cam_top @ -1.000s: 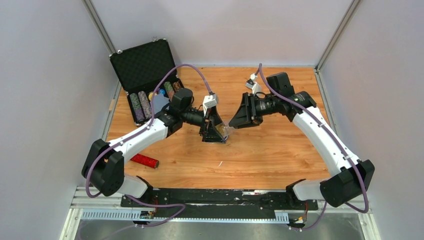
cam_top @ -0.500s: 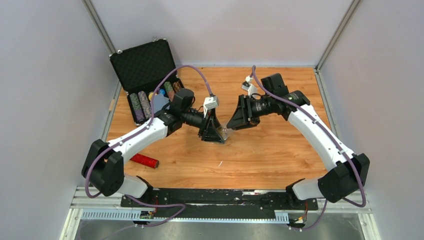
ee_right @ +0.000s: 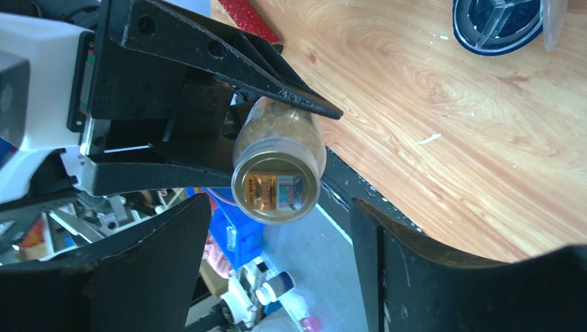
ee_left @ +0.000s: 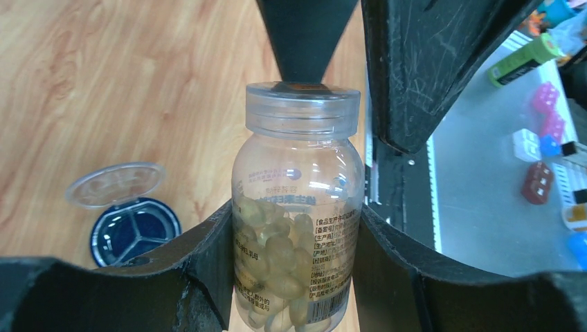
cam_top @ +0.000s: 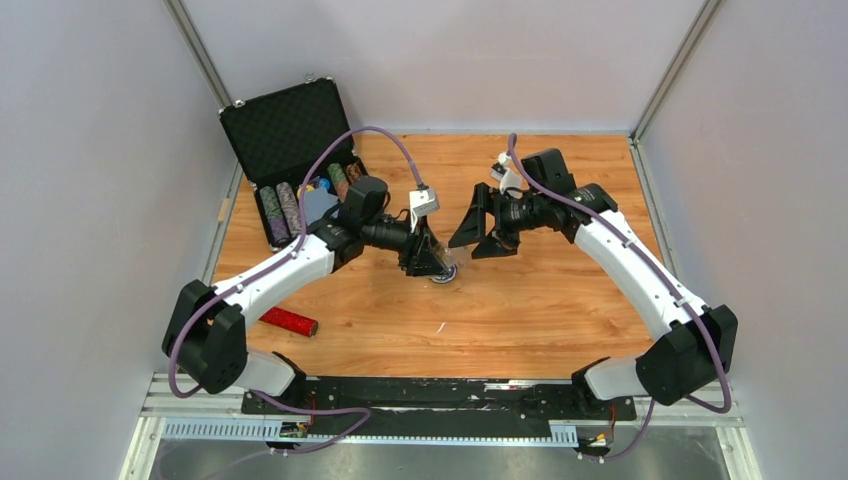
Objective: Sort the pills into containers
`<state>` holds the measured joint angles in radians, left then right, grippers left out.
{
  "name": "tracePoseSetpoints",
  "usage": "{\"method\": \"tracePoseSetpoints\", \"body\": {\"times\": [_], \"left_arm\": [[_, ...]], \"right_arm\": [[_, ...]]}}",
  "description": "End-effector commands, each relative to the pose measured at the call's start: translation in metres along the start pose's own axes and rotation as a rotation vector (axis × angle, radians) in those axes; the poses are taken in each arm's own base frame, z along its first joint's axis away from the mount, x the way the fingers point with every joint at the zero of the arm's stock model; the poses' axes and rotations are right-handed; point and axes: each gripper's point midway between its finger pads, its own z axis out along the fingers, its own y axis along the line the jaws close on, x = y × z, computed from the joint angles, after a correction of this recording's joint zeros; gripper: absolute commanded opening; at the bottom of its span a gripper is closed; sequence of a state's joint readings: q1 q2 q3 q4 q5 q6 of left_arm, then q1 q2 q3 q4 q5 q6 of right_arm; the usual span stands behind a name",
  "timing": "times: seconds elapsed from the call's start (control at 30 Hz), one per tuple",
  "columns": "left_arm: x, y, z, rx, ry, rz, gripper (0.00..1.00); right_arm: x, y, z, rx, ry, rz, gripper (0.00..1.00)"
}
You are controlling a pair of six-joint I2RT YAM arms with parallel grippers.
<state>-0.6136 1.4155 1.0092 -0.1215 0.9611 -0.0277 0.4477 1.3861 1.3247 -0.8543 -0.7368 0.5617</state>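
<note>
A clear pill bottle point(ee_left: 297, 207) of yellowish pills point(ee_left: 277, 242) is held off the table with its clear cap point(ee_left: 302, 107) on. My left gripper point(ee_left: 296, 221) is shut on the bottle's body. In the right wrist view the bottle's capped end point(ee_right: 277, 187) faces my right gripper point(ee_right: 277, 235), which is open just short of it and touches nothing. The container point(ee_left: 135, 232), a small round blue dish with dark dividers and an opened clear lid point(ee_left: 115, 185), lies on the wood beside and below the bottle. It also shows in the top view, the container point(cam_top: 443, 274), and in the right wrist view, the container point(ee_right: 498, 24).
An open black poker-chip case point(cam_top: 290, 150) with rows of chips stands at the back left. A red glittery tube point(cam_top: 290, 321) lies near the left arm's base. A small white scrap point(cam_top: 440, 326) sits on the wooden table point(cam_top: 560, 310).
My right gripper has opened and drawn back from the bottle's cap end. My left gripper has closed onto the bottle and now holds it alone.
</note>
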Motion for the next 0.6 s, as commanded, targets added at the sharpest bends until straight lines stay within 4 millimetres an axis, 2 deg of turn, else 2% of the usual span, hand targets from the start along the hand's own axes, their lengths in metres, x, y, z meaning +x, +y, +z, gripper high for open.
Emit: {"method": "tracePoseSetpoints", "body": {"times": [0.0, 0.13, 0.27, 0.33, 0.47, 0.57], "left_arm": [[-0.032, 0.005, -0.01, -0.091, -0.055, 0.159, 0.18], [-0.034, 0.006, -0.013, -0.115, -0.052, 0.185, 0.18], [-0.034, 0.002, -0.014, -0.099, -0.061, 0.198, 0.18], [-0.034, 0.0, -0.014, -0.093, -0.063, 0.199, 0.18], [-0.036, -0.006, -0.015, -0.069, -0.063, 0.193, 0.17], [-0.04, -0.01, -0.015, -0.056, -0.073, 0.177, 0.16]], "right_arm": [[-0.018, 0.016, 0.001, -0.027, -0.056, 0.077, 0.7], [-0.02, 0.022, 0.002, -0.059, -0.051, 0.08, 0.68], [-0.025, 0.019, 0.007, -0.054, -0.055, 0.084, 0.69], [-0.027, 0.018, 0.008, -0.052, -0.06, 0.088, 0.66], [-0.032, 0.018, 0.009, -0.046, -0.085, 0.085, 0.5], [-0.036, 0.021, 0.007, -0.054, -0.103, 0.042, 0.33]]}}
